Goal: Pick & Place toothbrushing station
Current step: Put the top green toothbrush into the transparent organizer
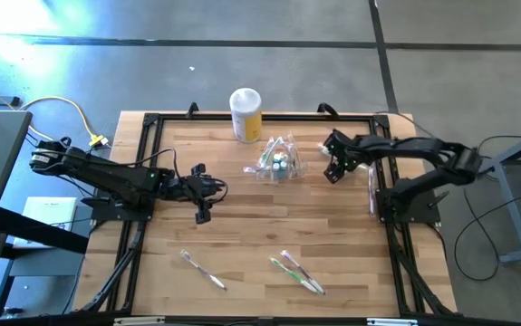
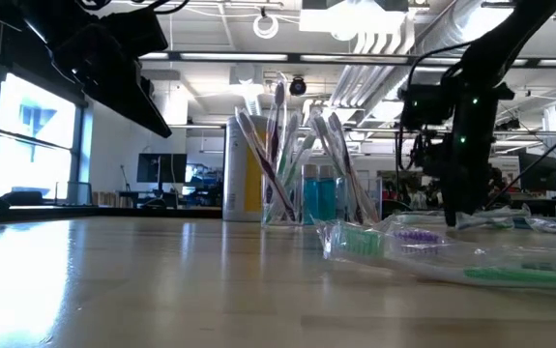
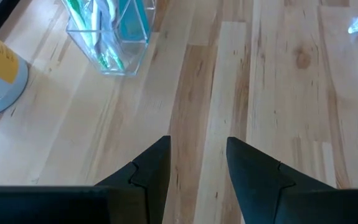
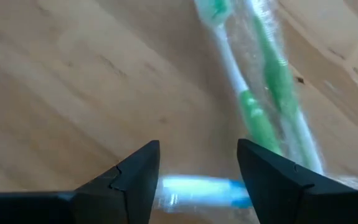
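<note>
- Left gripper (image 1: pixel 204 192), left of the toothbrushing station (image 1: pixel 276 163), has its fingers apart and empty; a low sweep could knock the station.
- Right gripper (image 1: pixel 335 168), right of the station, fingers apart, empty, could snag wrapped toothbrushes (image 4: pixel 263 87).

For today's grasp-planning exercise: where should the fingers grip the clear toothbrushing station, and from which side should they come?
Grip the toothbrushing station low on its flat clear walls, coming in level from the open left side. The toothbrushes standing in it fan out above its rim, so a grasp from above would likely hit them, and the yellow canister stands close behind.
</note>
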